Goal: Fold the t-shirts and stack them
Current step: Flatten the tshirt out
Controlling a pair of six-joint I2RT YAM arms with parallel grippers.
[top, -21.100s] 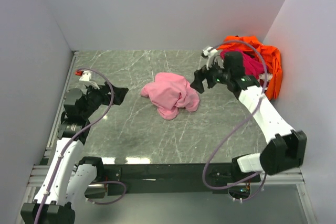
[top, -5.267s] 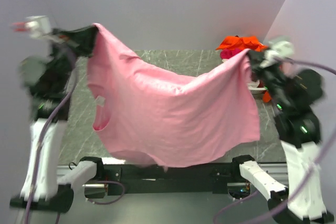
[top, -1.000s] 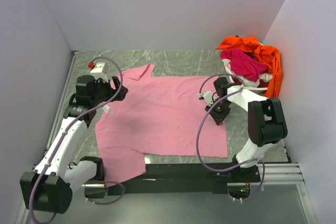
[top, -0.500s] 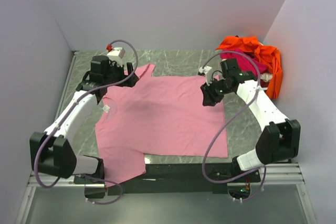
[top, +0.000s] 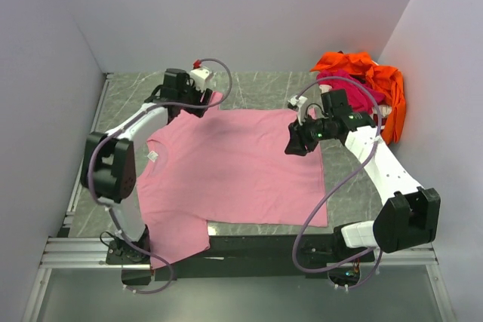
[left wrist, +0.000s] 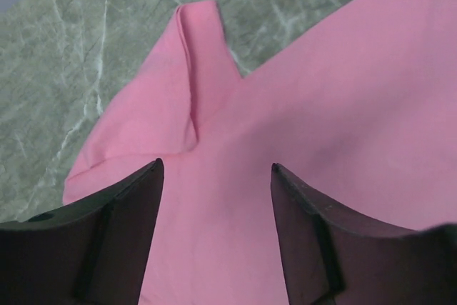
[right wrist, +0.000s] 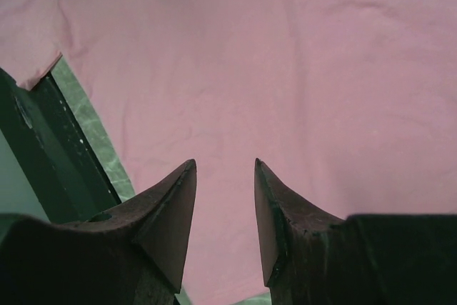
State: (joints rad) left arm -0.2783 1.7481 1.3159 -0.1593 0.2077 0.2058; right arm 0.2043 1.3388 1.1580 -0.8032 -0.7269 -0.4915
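The light pink t-shirt (top: pixel 234 167) lies spread nearly flat across the middle of the grey-green marbled desk (top: pixel 256 84), with a small white label (top: pixel 153 156) showing at its left side and its near-left corner hanging over the front edge of the desk. At the far-left corner a narrow flap of the cloth (left wrist: pixel 193 69), creased lengthwise, points out onto the bare stone. The left end effector (top: pixel 205 102) is reached out to that corner; in the left wrist view (left wrist: pixel 216 169) its two dark fingers (left wrist: pixel 125 205) stand wide apart just short of the flap, with only flat pink cloth (left wrist: pixel 321 105) showing between them and nothing gripped. Whether the fingertips touch the cloth cannot be told. The right end effector (top: pixel 294 141) is over the shirt's far-right part, close to its right edge; in the right wrist view (right wrist: pixel 224 163) its fingers (right wrist: pixel 171 212) are a moderate way apart, again with smooth pink cloth (right wrist: pixel 285 69) seen through the gap and nothing held. That view also shows the shirt's edge lying by a black rail (right wrist: pixel 28 141). At the far-right corner of the desk, well apart from the pink one, the magenta t-shirt (top: pixel 355 96) sits crumpled on top of the bright orange t-shirt (top: pixel 385 81), both in a loose heap against the wall.
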